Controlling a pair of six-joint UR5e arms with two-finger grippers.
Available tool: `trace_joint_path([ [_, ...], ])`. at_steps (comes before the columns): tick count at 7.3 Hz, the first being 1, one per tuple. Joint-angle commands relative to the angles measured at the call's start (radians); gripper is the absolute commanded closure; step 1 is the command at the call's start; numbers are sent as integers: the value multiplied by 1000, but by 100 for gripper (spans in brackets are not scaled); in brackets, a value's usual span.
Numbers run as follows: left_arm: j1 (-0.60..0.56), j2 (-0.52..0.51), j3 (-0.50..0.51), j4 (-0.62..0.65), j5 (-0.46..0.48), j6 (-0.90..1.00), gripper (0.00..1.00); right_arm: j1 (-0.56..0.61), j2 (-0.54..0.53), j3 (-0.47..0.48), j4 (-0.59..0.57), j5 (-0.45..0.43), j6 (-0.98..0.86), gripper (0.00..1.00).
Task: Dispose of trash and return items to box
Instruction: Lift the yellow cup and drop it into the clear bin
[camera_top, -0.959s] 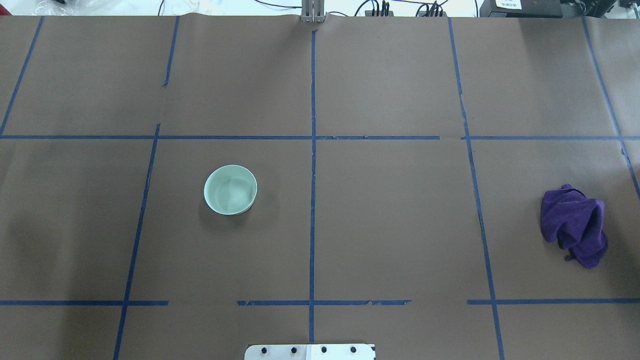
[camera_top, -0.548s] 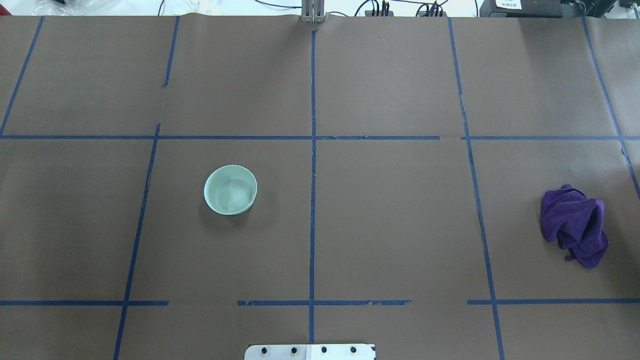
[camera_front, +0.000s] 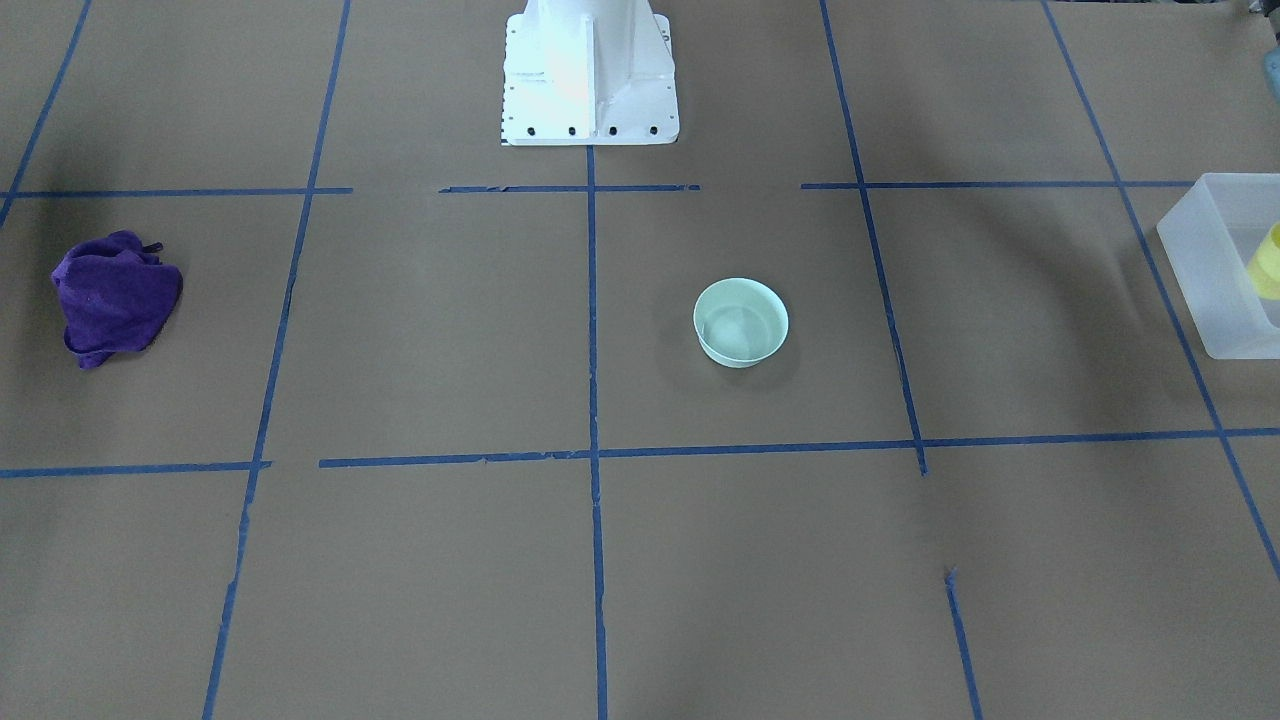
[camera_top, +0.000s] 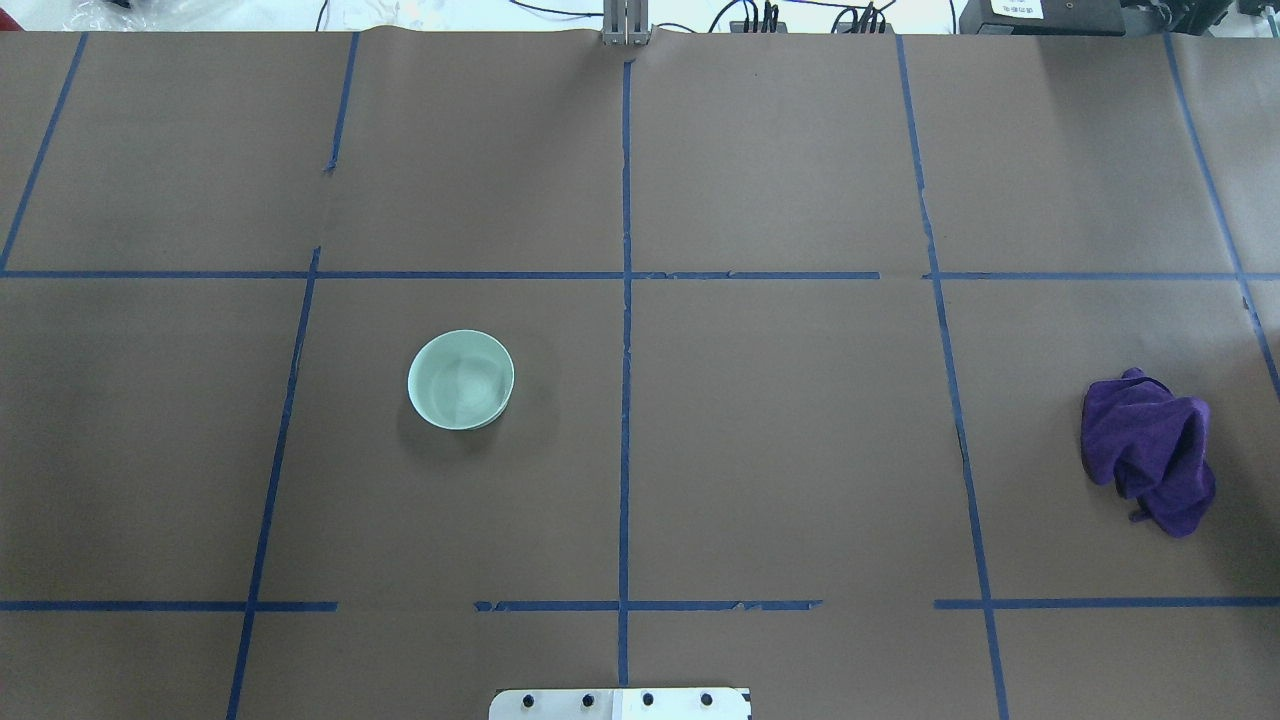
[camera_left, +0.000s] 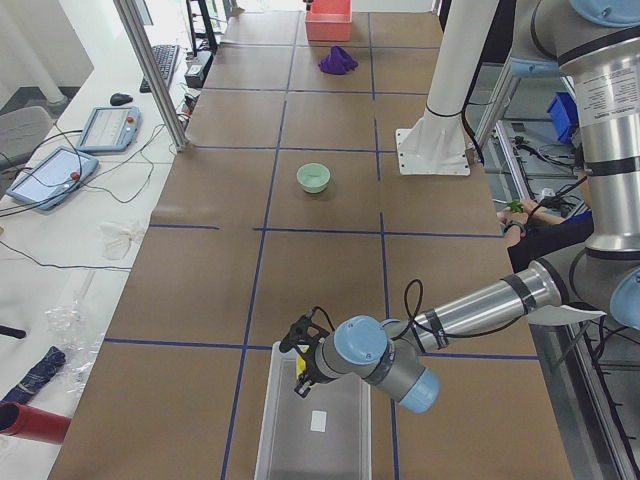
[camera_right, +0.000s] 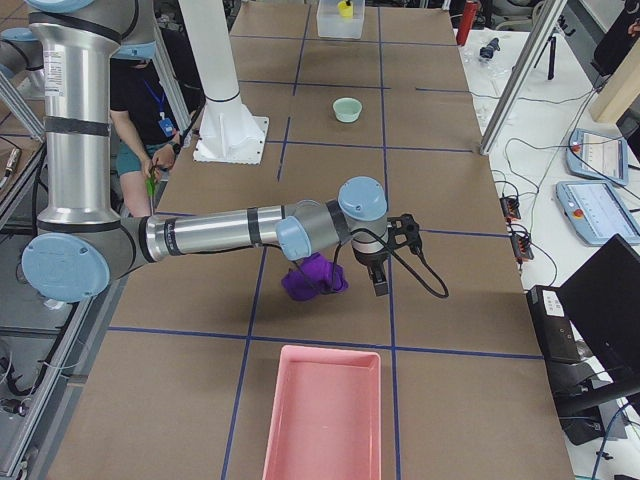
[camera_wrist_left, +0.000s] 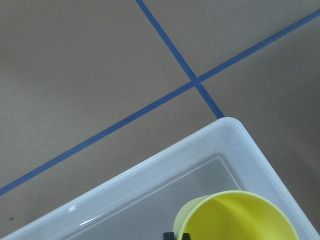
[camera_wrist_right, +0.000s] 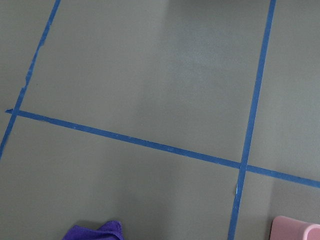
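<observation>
The white robot base (camera_front: 588, 75) serves as the marker. The frosted box (camera_left: 315, 420) sits at the table end well off to the base's left. The left gripper (camera_left: 303, 375) hangs directly over the box's end nearest the base. I read that position as serving the drop-off of the yellow cup (camera_wrist_left: 240, 217). In the left wrist view the cup is mouth-up within the box's outline, close inside one rounded corner. Only a dark tip (camera_wrist_left: 176, 235), probably a finger, shows at the cup's rim. The fingers pinch the cup. I cannot tell whether the cup rests on the box floor or hangs just above it. The mint-green bowl (camera_top: 461, 379) stands upright out in front of the base, a little toward the base's left. It is well apart from both grippers and looks like the item left to return. Well off to the base's right lies the crumpled purple cloth (camera_top: 1150, 463), with the right gripper (camera_right: 381, 280) poised just beside and above it. A pink bin (camera_right: 322, 415) sits beyond the cloth, farther again from the base, and that likely explains why this arm waits there. The right fingers appear only in the side view, so I cannot say whether they are spread or pressed together. The cloth appears to lie free on the table.
</observation>
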Motion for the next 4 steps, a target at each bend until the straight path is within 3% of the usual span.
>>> trace_joint_path([
  [1, 26, 55, 2, -19, -1, 74, 100, 0, -2, 0, 1, 0, -2, 0],
  [2, 26, 63, 3, -17, -1, 96, 77, 0, -2, 0, 1, 0, -5, 0],
  [3, 27, 64, 5, -17, -1, 119, 38, 0, -2, 0, 1, 0, -8, 0],
  [4, 27, 64, 3, -17, -1, 121, 33, -3, 0, 0, 1, 0, -8, 0],
])
